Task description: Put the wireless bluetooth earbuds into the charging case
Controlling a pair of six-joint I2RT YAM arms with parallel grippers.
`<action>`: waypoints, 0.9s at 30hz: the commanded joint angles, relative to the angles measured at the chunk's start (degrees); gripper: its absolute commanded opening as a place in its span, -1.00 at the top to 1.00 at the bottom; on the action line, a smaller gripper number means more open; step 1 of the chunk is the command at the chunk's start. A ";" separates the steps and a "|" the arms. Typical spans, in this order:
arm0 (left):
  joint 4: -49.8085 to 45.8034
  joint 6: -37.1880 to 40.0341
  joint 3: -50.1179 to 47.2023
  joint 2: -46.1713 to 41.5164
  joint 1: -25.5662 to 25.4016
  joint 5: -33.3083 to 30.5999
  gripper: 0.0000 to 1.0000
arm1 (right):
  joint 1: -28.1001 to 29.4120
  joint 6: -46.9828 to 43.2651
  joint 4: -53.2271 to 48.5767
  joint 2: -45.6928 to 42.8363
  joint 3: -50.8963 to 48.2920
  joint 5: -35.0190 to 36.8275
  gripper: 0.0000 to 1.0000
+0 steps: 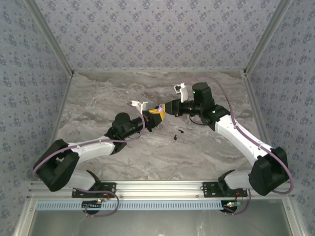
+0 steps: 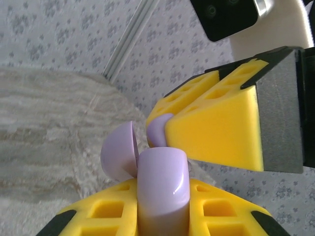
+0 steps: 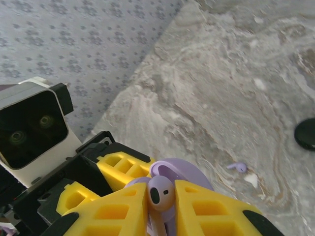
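1 lavender earbud (image 3: 161, 192) is seen pinched between the yellow fingers (image 3: 206, 211) of the right gripper (image 3: 161, 201), its rounded head with a dark sensor patch turned up toward the wrist camera and its stem hidden between the pads. It is held just at the mouth of the lavender charging case (image 2: 163, 177), which is clamped upright in the closed left gripper (image 2: 162, 191). The case's lid (image 2: 118, 152) is swung open to one side. Whether the earbud is touching its socket cannot be told. The other earbud (image 3: 239, 167) is left lying on the marble table (image 3: 236, 73), well apart from both grippers. A dark rounded object (image 3: 306, 133) is cut off by the right edge of the right wrist view. From above, the 2 grippers are shown tip to tip over the middle of the table, raised off its surface.
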 commanded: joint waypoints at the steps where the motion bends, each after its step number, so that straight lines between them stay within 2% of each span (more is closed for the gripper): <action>1: 3.00 -2.26 -0.50 2.63 -0.18 -3.29 0.61 | 0.29 -0.83 -1.79 1.59 -3.53 -0.70 0.59; 9: 3.53 -4.92 -1.80 9.09 -0.11 -6.23 0.62 | -0.23 -0.42 0.62 5.99 -10.02 0.22 0.59; 17: 2.97 -7.09 -1.99 15.20 -0.18 -7.89 0.62 | -0.93 0.75 3.45 12.43 -11.90 2.10 0.60; 27: -7.88 -2.42 -1.86 10.08 -0.17 -11.47 0.62 | -1.39 0.60 1.35 21.59 -8.84 7.52 0.61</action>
